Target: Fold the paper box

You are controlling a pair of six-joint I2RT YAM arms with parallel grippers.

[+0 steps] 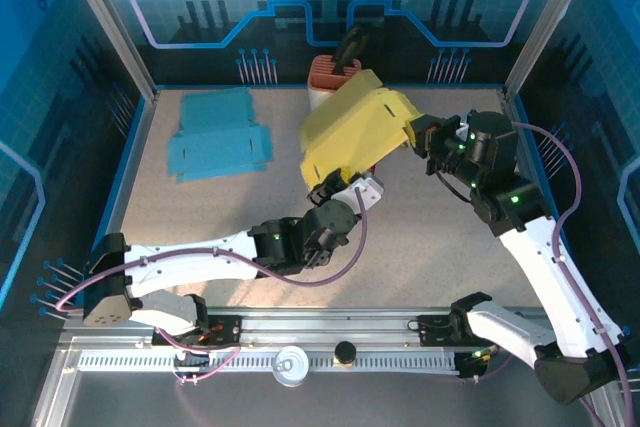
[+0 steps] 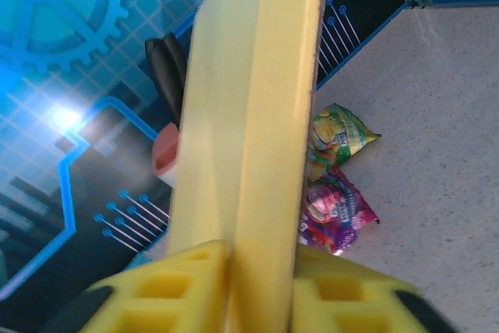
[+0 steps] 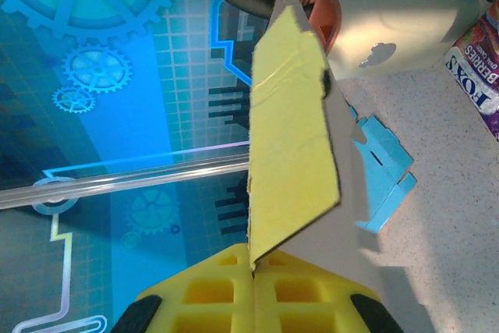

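blue walls printed with gears and circuit lines enclose a speckled grey table. above its middle, clear of the surface, a partly folded yellow paper box hangs tilted between both arms. the left gripper pinches its lower left edge; in the left wrist view the yellow foam pads of that gripper are clamped on an upright panel. the right gripper grips the box's right side, and its wrist view shows this gripper closed tight on a thin flap. a flat, unfolded blue paper box lies on the table at the back left. an orange-and-white container stands at the back wall. two bright snack packets lie beside each other on the table.
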